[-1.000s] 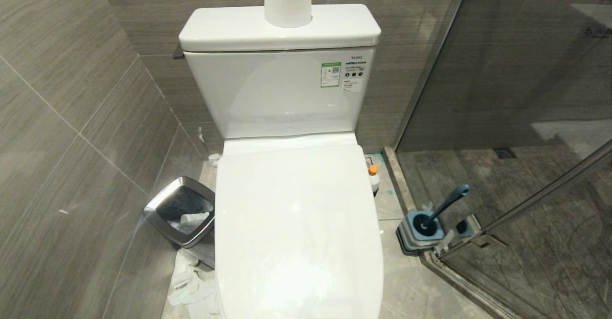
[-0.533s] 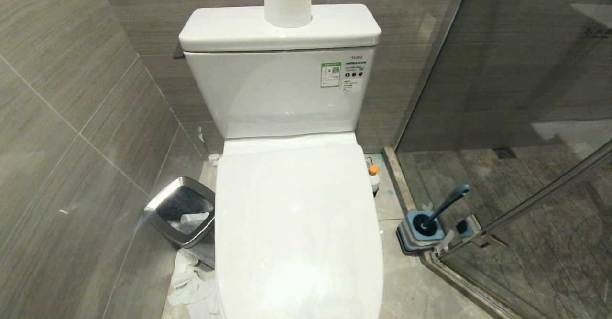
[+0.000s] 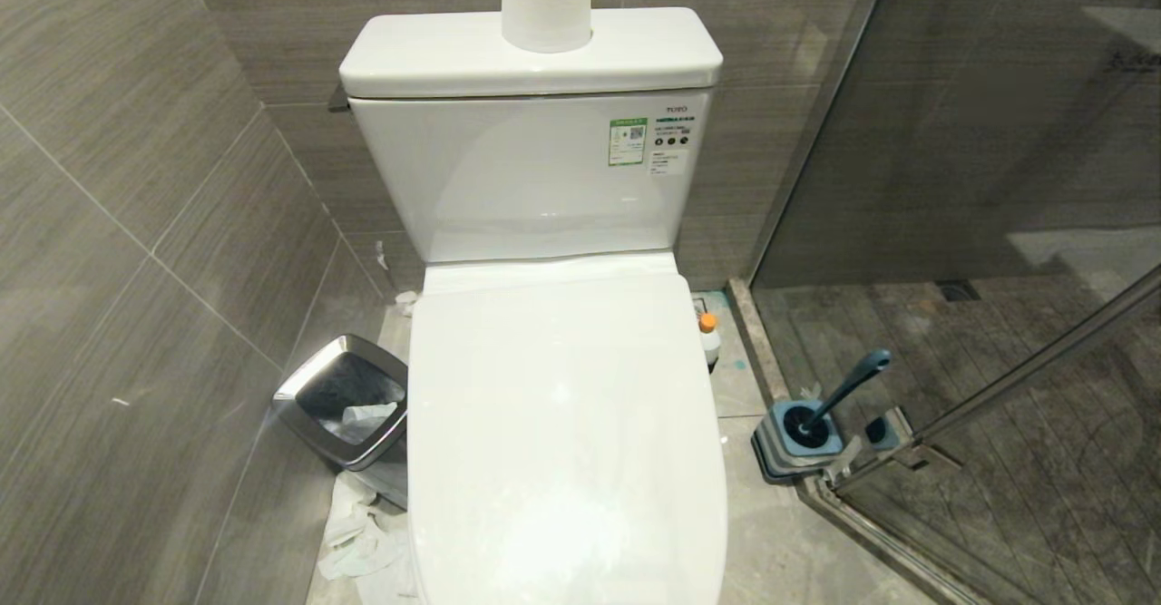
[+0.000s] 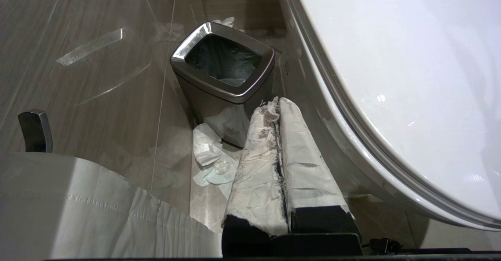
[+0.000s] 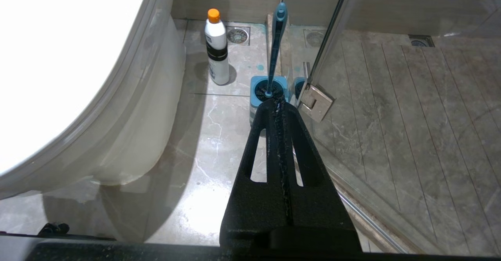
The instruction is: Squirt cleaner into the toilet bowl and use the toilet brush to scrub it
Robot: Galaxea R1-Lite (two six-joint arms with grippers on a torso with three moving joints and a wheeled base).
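- The small white plastic cleaner bottle with an orange cap [image 5: 217, 45] stands upright on the floor just beside the toilet's right flank, near a round floor drain [image 5: 237, 35]. It looks light, smooth and likely slippery; its round body is the sensible place to grasp, below the cap, and squeezing too hard could squirt it early.
- The toilet brush with a slim blue-grey handle [image 5: 276, 42] leans in its square blue-grey holder [image 3: 798, 442], beside the glass shower door's hinge [image 5: 315, 102]. The handle looks stiff and thin; taking it high up, near the rounded tip, gives reach.
- The large white glossy ceramic toilet bowl [image 3: 562, 442] has its lid down, so I judge the lid must be lifted first.
- The right gripper [image 5: 278, 106] is clenched on nothing, pointing at the holder.
- The left gripper [image 4: 277, 108], its fingers wrapped in white paper, is clenched on nothing, near the steel square-rimmed waste bin [image 4: 223, 69].
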